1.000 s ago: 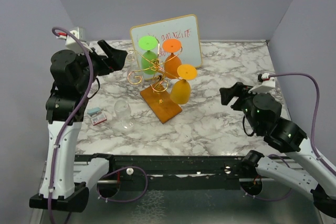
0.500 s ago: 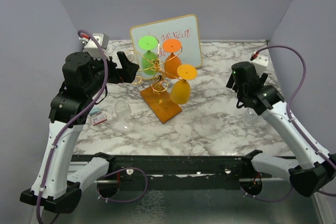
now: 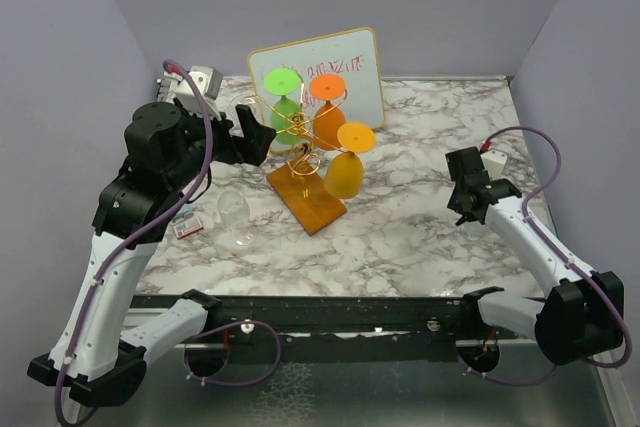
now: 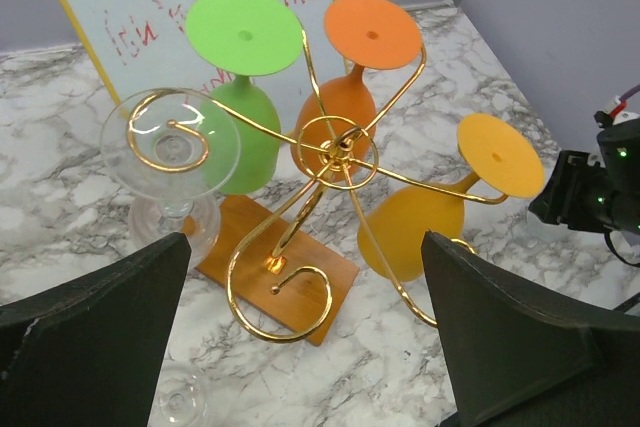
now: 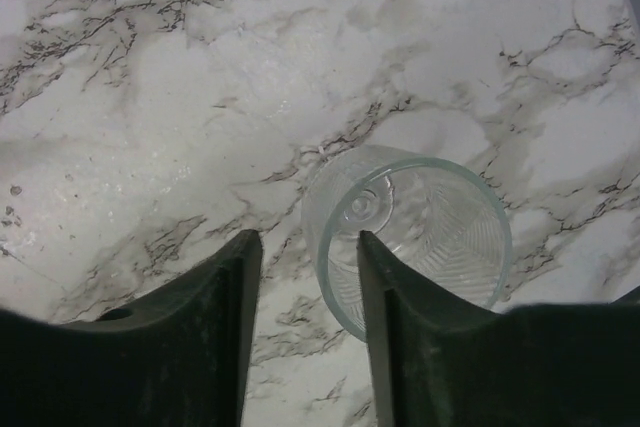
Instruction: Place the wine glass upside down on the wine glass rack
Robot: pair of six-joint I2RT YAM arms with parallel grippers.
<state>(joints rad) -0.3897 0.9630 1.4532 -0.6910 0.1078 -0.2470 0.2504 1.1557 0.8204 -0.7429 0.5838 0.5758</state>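
The gold wire rack (image 3: 305, 152) stands on its wooden base (image 3: 312, 205) at mid table. Green (image 4: 240, 127), orange (image 4: 345, 112) and yellow (image 4: 425, 222) glasses hang upside down on it. In the left wrist view a clear glass (image 4: 172, 217) seems to hang foot-up in the left spiral. My left gripper (image 3: 255, 129) is open and empty just left of the rack (image 4: 335, 147). Another clear glass (image 3: 233, 209) stands on the table left of the base. My right gripper (image 5: 308, 242) is half open and closing, pointing down, its fingers astride the near wall of a clear upright glass (image 5: 430, 222).
A yellow-framed whiteboard (image 3: 335, 69) leans behind the rack. A small card or box (image 3: 185, 225) lies on the table near the left arm. Purple walls close in left, back and right. The right arm (image 3: 520, 227) reaches low over the right side of the table.
The right arm swung up and then down to the table on the right, onto the clear glass. The left gripper crept right, closer to the rack.
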